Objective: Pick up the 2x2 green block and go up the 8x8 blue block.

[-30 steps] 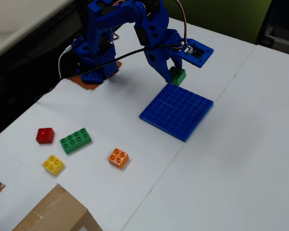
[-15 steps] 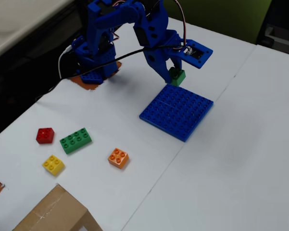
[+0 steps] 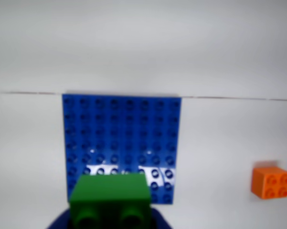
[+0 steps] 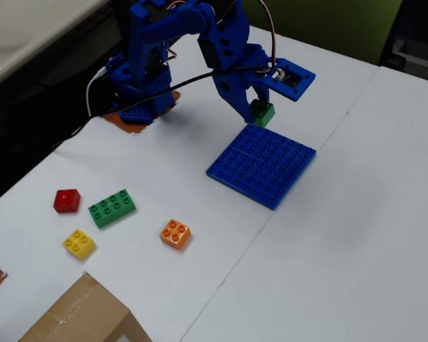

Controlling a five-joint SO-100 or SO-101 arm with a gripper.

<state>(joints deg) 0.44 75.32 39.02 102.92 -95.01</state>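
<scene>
My gripper (image 4: 259, 114) is shut on the 2x2 green block (image 4: 262, 113) and holds it just above the far edge of the 8x8 blue block (image 4: 263, 165) in the fixed view. In the wrist view the green block (image 3: 111, 199) fills the bottom middle, its top studs facing the camera, with blue gripper parts beside it. The blue baseplate (image 3: 122, 138) lies flat on the white table beyond it, its near rows partly hidden by the block. Whether the block touches the plate cannot be told.
An orange brick (image 4: 175, 234) lies left of the plate in the fixed view, and at the right in the wrist view (image 3: 271, 182). A long green brick (image 4: 112, 207), a red brick (image 4: 67, 201) and a yellow brick (image 4: 79, 244) lie further left. A cardboard box (image 4: 82, 317) stands at the bottom left.
</scene>
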